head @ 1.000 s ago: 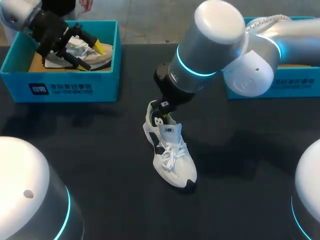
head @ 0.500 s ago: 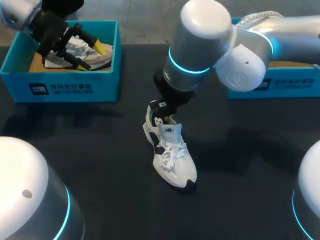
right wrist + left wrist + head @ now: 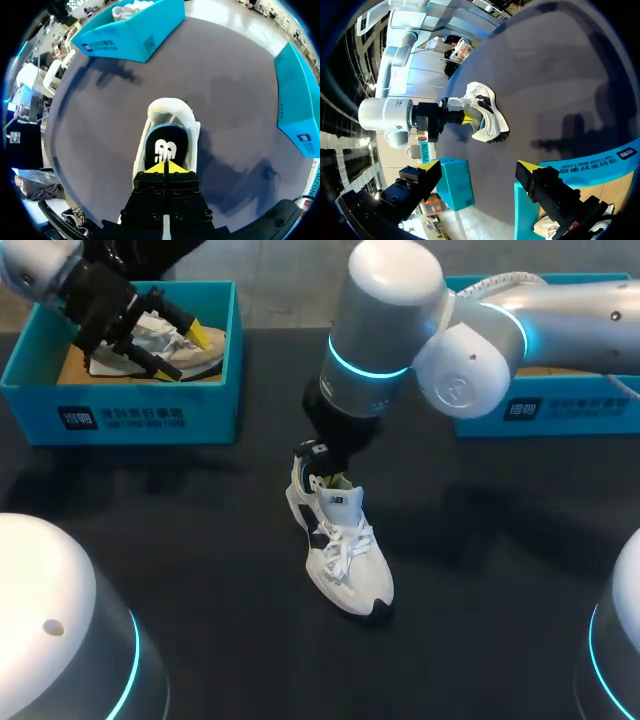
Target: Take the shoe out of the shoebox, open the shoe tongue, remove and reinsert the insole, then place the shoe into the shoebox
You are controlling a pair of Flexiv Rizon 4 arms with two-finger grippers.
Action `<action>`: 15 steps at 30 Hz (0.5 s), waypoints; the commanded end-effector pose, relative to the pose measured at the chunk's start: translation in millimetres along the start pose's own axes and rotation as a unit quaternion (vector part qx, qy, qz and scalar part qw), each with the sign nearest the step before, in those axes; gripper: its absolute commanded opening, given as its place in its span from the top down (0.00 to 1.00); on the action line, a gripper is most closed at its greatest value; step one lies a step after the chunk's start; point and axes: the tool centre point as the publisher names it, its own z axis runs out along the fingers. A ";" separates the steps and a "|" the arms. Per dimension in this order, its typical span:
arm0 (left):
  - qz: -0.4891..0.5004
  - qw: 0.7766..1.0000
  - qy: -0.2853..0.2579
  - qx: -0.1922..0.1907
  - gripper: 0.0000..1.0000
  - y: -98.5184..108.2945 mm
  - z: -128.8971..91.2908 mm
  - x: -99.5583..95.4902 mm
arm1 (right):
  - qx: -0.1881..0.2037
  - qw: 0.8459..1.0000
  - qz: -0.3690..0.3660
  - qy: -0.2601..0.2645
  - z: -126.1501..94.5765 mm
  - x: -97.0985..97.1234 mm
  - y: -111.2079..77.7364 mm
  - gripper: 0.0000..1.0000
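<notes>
Right gripper (image 3: 165,167) hangs over the heel end of the shoe (image 3: 340,540), its yellow tips pressed together and touching the heel end of the insole (image 3: 164,144); I cannot tell if they catch any of its edge. That shoe lies out on the table (image 3: 200,540), toe away from the gripper, between the left box (image 3: 150,415) and the right box (image 3: 560,410), well apart from both. Its mouth looks open, with the insole's heel end raised inside. Far from the shoe, the left gripper (image 3: 185,350) sits spread over a second shoe (image 3: 190,352) in the left box. I judge unboxing and tongue opening done; the insole step is in hand, though pulling or reseating I cannot say, and reboxing is left
</notes>
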 end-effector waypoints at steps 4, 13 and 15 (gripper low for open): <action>0.000 1.000 0.001 -0.001 0.00 -1.4 -0.1 -0.6 | 0.017 1.000 0.006 0.007 18.4 1.4 7.1 1.00; 0.000 1.000 0.001 -0.001 0.00 -1.4 -0.1 -0.6 | 0.023 1.000 0.001 0.017 21.5 6.1 5.7 1.00; 0.000 1.000 0.001 -0.001 0.00 -1.4 -0.1 -0.6 | 0.025 1.000 0.004 0.019 25.9 6.2 4.8 1.00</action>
